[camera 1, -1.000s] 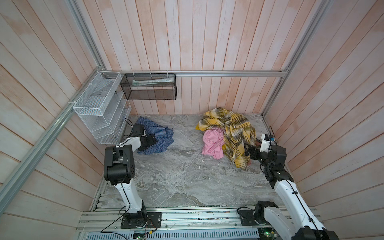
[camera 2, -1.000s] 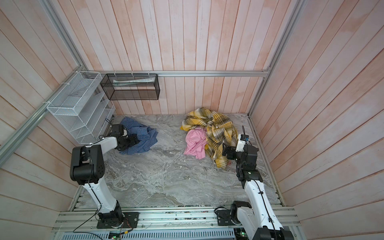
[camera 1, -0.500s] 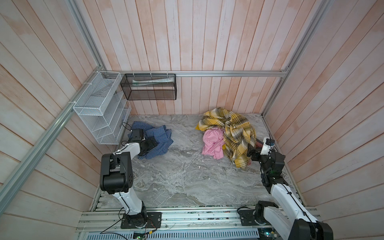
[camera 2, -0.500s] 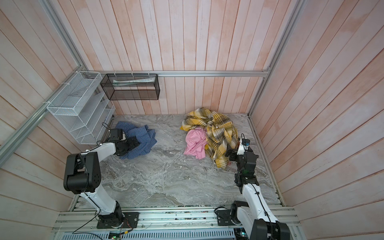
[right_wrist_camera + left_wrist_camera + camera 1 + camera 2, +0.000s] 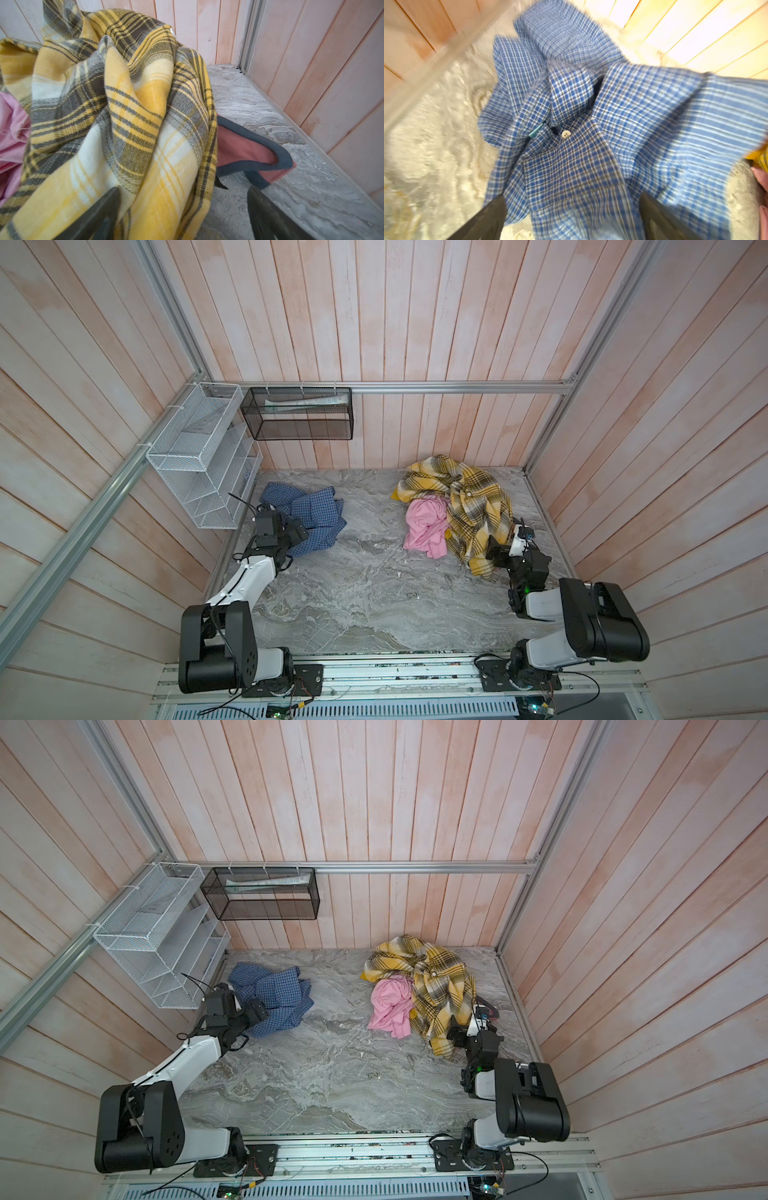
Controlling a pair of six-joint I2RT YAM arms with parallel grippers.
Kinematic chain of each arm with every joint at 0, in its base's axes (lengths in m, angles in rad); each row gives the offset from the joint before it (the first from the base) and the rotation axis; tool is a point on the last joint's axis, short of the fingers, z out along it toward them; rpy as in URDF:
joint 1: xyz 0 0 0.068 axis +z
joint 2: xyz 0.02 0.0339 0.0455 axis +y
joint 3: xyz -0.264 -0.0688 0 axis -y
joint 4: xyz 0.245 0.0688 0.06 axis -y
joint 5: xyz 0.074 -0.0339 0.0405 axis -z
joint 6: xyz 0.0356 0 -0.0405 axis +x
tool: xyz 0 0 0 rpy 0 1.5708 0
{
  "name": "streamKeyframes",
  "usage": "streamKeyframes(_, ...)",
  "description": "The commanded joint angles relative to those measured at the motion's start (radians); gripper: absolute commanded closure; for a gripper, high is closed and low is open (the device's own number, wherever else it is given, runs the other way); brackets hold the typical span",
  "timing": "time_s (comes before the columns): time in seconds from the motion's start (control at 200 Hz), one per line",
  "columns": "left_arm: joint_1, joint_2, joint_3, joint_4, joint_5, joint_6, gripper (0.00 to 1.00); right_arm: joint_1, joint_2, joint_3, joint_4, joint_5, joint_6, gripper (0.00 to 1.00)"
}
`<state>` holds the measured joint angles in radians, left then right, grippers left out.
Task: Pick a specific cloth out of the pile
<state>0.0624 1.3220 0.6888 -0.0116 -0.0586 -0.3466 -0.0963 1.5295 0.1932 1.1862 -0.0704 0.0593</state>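
Both arms (image 5: 245, 583) have white links, black joints, thin black cables.

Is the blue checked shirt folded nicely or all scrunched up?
Scrunched up. The blue shirt lies in a crumpled heap on the marble table, its folds bunched unevenly.

White wire rack (image 5: 199, 464) beside black mesh basket (image 5: 297, 429), grey marble tabletop (image 5: 365, 593)

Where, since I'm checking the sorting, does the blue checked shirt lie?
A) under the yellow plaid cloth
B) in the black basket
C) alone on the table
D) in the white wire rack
C: in both top views the blue shirt lies on the bare table, clear of the yellow plaid cloth.
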Motion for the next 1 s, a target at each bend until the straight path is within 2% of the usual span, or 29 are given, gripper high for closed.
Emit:
streamKeyframes(0.0,-0.022,-0.066,-0.127,0.273,-0.087,0.108,0.00,-0.003,0.001,0.003,0.122,-0.030,-0.004,0.04)
streamKeyframes(0.06,-0.033,-0.083,-0.226,0.445,-0.104,0.156,0.00,-0.003,-0.020,0.041,0.016,-0.040,-0.012,0.02)
streamKeyframes(0.155,-0.047,-0.067,-0.366,0.737,-0.087,0.261,0.00,0.012,-0.010,0.049,0.016,-0.020,-0.020,0.02)
streamKeyframes(0.195,-0.050,-0.048,-0.404,0.810,-0.090,0.302,0.00,0.012,-0.015,0.053,0.006,-0.020,-0.022,0.02)
streamKeyframes(0.275,-0.052,-0.012,-0.430,0.917,-0.128,0.284,0.00,0.012,-0.014,0.052,0.008,-0.019,-0.022,0.02)
streamKeyframes(0.4,-0.049,0.076,-0.451,1.075,-0.051,0.303,0.00,0.012,-0.013,0.052,0.010,-0.020,-0.023,0.02)
streamKeyframes(0.485,-0.053,0.199,-0.493,1.258,-0.036,0.304,0.00,0.012,-0.013,0.053,0.009,-0.020,-0.021,0.02)
streamKeyframes(0.52,-0.053,0.252,-0.494,1.352,-0.064,0.306,0.00,0.012,-0.012,0.053,0.010,-0.020,-0.022,0.02)
streamKeyframes(0.545,-0.053,0.246,-0.480,1.325,-0.070,0.301,0.00,0.012,-0.012,0.054,0.008,-0.019,-0.022,0.02)
streamKeyframes(0.585,-0.053,0.197,-0.435,1.152,-0.073,0.287,0.00,0.012,-0.012,0.054,0.009,-0.019,-0.022,0.02)
streamKeyframes(0.61,-0.053,0.200,-0.412,1.118,-0.100,0.278,0.00,0.012,-0.012,0.053,0.007,-0.018,-0.022,0.02)
streamKeyframes(0.665,-0.067,0.220,-0.418,1.162,-0.130,0.292,0.00,0.012,-0.013,0.053,0.009,-0.019,-0.023,0.02)
streamKeyframes(0.995,-0.069,0.219,-0.412,1.144,-0.113,0.298,0.00,0.013,-0.012,0.053,0.007,-0.018,-0.023,0.02)
